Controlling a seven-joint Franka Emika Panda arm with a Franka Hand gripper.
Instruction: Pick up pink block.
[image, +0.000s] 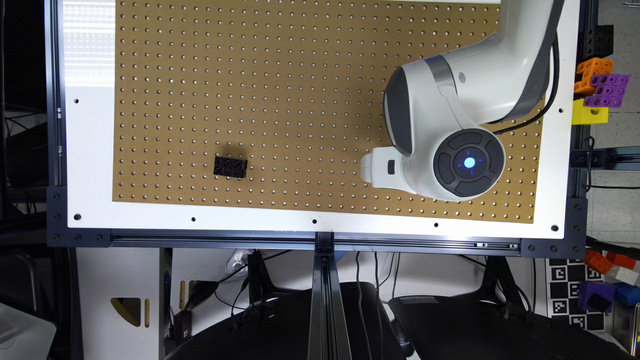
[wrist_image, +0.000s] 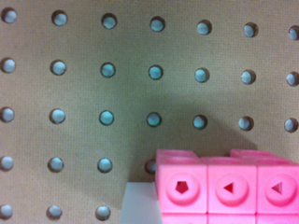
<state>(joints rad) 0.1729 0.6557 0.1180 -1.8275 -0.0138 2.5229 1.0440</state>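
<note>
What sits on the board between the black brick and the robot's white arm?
Nothing. In the exterior view, the stretch of brown pegboard between the black brick and the arm is bare.

No legible words or numbers anywhere; black-and-white fiducial markers without readable characters at the exterior view's right.
</note>
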